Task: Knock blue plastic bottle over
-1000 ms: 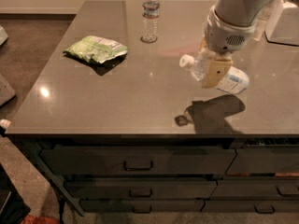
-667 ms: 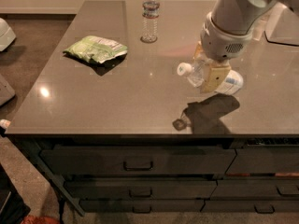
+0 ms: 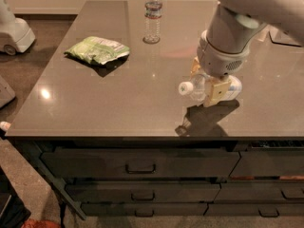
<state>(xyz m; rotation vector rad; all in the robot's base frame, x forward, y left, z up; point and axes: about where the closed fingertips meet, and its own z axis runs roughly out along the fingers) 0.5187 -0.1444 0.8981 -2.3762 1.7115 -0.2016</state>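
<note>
The blue plastic bottle [image 3: 197, 88] lies on its side at the right of the dark tabletop [image 3: 118, 99], close to its surface. Its white cap [image 3: 184, 88] points left and its blue-labelled body [image 3: 233, 86] sticks out to the right. My gripper [image 3: 208, 85] comes down from the upper right. Its tan fingers [image 3: 217, 91] sit on either side of the bottle's middle, shut on it, and hide part of the label.
A slimmer clear bottle [image 3: 153, 15] stands upright at the back centre. A green snack bag [image 3: 97, 50] lies at the left. A white object [image 3: 285, 34] sits at the far right edge. A white machine [image 3: 14, 30] stands on the floor at left. Drawers [image 3: 140, 163] run below the front edge.
The bottle has tipped from a slant to nearly flat, cap to the left. The gripper and bottle have moved slightly left and down towards the tabletop.
</note>
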